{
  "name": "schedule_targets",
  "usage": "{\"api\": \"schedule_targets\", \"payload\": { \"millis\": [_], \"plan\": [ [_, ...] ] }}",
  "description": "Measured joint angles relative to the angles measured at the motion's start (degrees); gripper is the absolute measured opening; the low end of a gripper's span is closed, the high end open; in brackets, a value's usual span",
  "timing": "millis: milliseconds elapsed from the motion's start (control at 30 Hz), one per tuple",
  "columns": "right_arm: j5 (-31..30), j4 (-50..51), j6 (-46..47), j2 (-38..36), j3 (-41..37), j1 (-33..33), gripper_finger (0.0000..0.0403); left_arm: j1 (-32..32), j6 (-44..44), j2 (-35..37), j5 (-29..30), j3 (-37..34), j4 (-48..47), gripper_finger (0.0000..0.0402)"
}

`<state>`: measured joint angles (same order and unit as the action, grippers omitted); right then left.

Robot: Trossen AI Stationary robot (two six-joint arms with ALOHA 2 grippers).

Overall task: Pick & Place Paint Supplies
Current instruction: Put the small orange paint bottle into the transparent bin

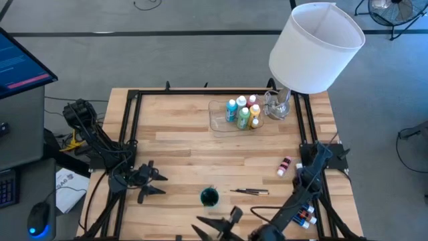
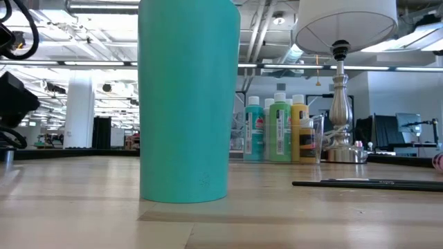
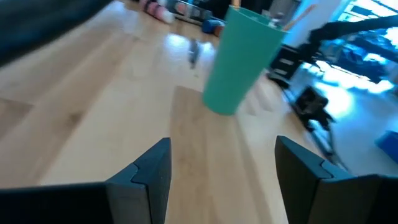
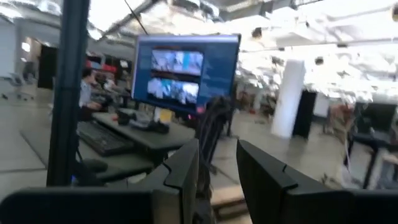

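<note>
A: Looking down at the wooden table (image 1: 200,150), what is the biggest thing on it?

B: The white lampshade (image 1: 316,45), at the upper right of the frame. Its metal base (image 1: 279,104) stands just beside a clear tray (image 1: 219,120).

A: And the paint supplies?

B: Several paint bottles (image 1: 243,112) stand upright and close together at the right end of that tray, in the upper middle of the frame. In the low view I can see a blue-green one, a green one and a yellow one. One pink bottle (image 1: 285,165) lies alone on its side at the middle right. Two thin brushes (image 1: 250,191) lie flat in the lower middle, a little to the right of a teal cup (image 1: 209,197). A few more small bottles (image 1: 306,215) lie at the lower right edge, by the right arm.

A: Where are the grippers?

B: The left gripper (image 1: 151,181) is at the lower left, low over the table and pointing toward the cup. Its fingers (image 3: 144,174) stand apart with nothing between them. The right gripper (image 1: 227,225) is at the bottom middle of the frame. Its fingers (image 4: 267,177) have only a narrow gap and they hold nothing.
</note>
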<state>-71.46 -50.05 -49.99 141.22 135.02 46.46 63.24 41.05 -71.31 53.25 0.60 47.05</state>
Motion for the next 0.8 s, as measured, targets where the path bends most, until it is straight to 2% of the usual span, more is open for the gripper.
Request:
{"api": "schedule_targets", "payload": {
  "millis": [67,200,367,467,667,800],
  "plan": [
    [-3.0,0.1,1.0,0.1,-0.1,1.1,0.0102,0.0,-0.1,0.0,-1.3,0.0,0.4,0.0186],
    [-14.0,2.0,3.3,0.1,-0.3,2.4,0.0096,0.0,-1.2,0.0,-2.2,0.0,0.4,0.0186],
    [-16.9,10.3,12.0,0.3,-0.7,3.3,0.0079,0.0,-4.5,0.0,-2.1,0.0,0.4,0.0186],
    [-18.4,11.0,14.1,0.3,-0.7,3.1,0.0067,-0.6,-5.3,0.0,-1.4,0.0,0.4,0.0186],
    [-18.6,11.6,12.3,0.3,-0.7,-1.0,0.0048,-4.8,-8.0,0.0,-1.0,0.0,0.4,0.0186],
    [-18.6,11.5,9.4,0.3,-0.7,-3.7,0.0016,-8.7,-8.3,0.0,-5.0,0.0,0.4,0.0186]
  ]
}}
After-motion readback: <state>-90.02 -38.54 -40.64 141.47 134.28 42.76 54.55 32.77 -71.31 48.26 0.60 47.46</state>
